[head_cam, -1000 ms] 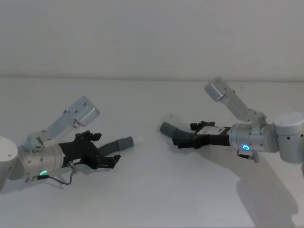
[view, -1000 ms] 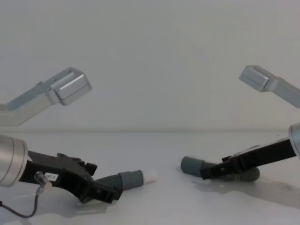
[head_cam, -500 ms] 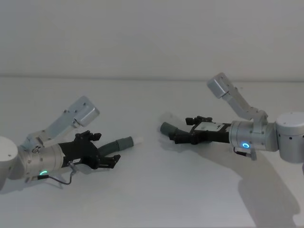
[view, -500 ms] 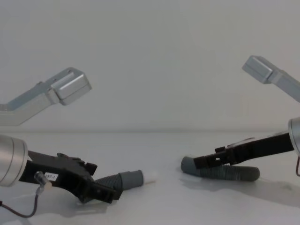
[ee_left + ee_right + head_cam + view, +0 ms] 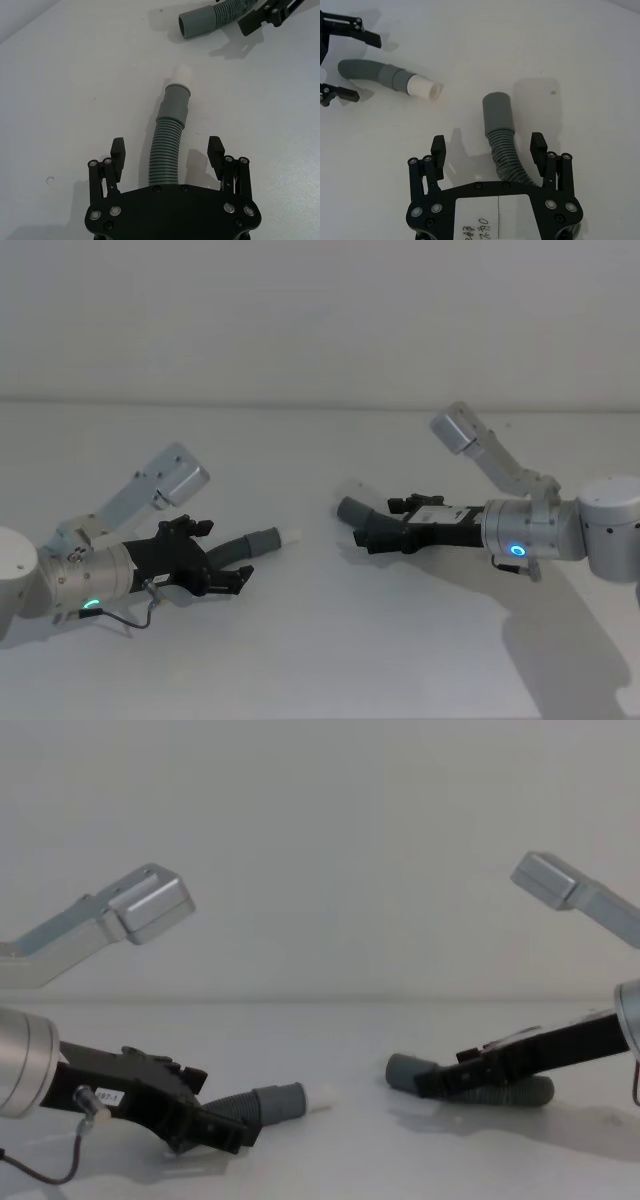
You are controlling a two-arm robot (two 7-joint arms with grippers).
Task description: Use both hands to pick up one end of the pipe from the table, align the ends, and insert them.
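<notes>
The white-tipped hose piece [image 5: 170, 131] lies flat on the worktop [image 5: 320, 660] on the robot's left, with its grey cuff and white tip [image 5: 182, 74] pointing towards the middle. The plain-cuffed hose piece [image 5: 506, 152] lies on the right, and its open cuff [image 5: 497, 112] is turned roughly towards the other piece. The two ends are well apart and not yet in line, with bare worktop between them.

The left gripper [image 5: 167, 148] sits low over its piece, jaws spread, one finger on either side of the ribbed section just behind the cuff. Neither finger appears to press on the hose. The right gripper [image 5: 488, 144] is set the same way over its own ribbed section, jaws spread and nothing pinched.

Straddling the ribs and not the cuffs looks deliberate. It leaves both mating ends free to meet, and the ridges should give the fingers purchase. The grip close behind each cuff should limit how much the flexible hose droops when raised. I judge this to be the moment before both grippers close, with lifting, lining up and insertion all to come
</notes>
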